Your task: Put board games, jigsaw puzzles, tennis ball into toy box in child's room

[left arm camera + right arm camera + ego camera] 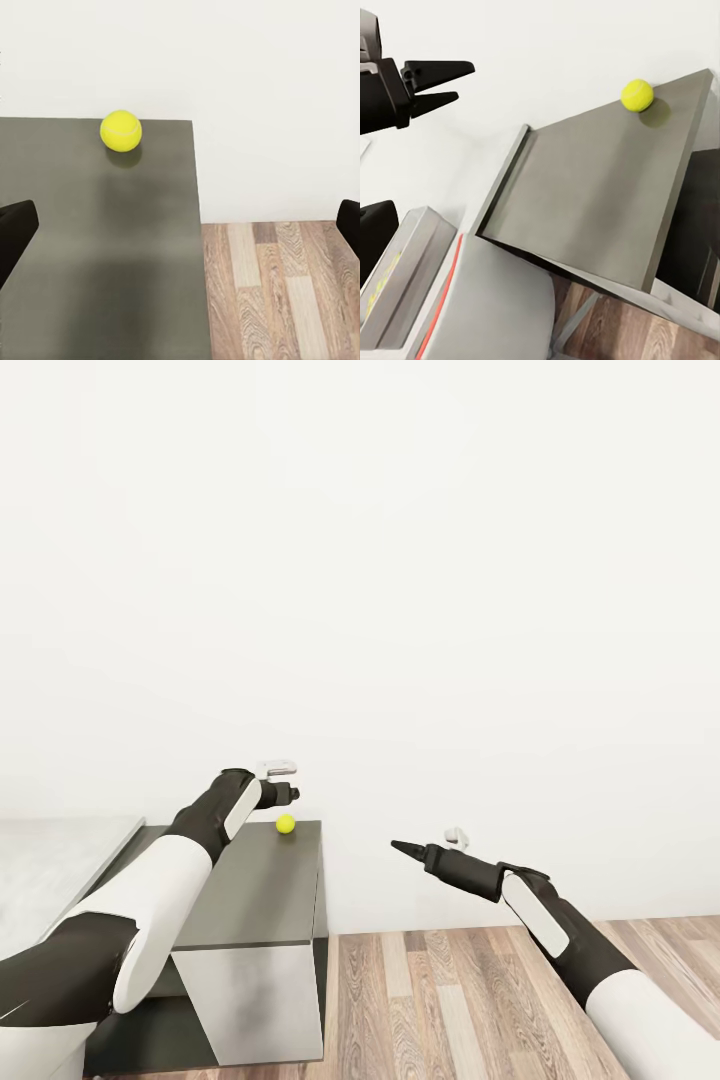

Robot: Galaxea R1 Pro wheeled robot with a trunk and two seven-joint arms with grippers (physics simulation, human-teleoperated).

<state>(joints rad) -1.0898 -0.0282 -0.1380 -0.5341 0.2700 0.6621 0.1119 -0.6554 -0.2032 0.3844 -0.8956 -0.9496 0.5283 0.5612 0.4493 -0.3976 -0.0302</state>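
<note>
- As I held the rig at the table [250,890], what the next reach turned on was this: the ball [286,824] lay ahead of and below the left gripper [291,793], which hung over the table's far end.
- The ball rested on the table's dark top, close to its far edge by the wall and towards the corner that borders the wood floor [460,1000].
- In the left wrist view the ball [121,130] sat beyond the fingers [16,225], not between them, and somewhat off their centre line, nearer one finger than the other.
- The left gripper was released, its jaws spread wide; the right wrist view showed it from the side [454,81] with a clear gap between the tips.
- A ball has no long axis, so I judged that no wrist turn was needed, only a move forward and down with a small sideways correction.
- The right gripper [398,846] hung off the table's floor-side edge, over the floor, and well farther from the ball than the left one, so I judged the left arm was the one to use.
- The right gripper was released too, though the head view gave me only a dark pointed tip.
- My count: one ball, one table, two grippers, with nothing held in the left.
- Risk, as I judged it: the ball was near the table's edge and would roll, so a nudge from one finger could send it off.
</note>
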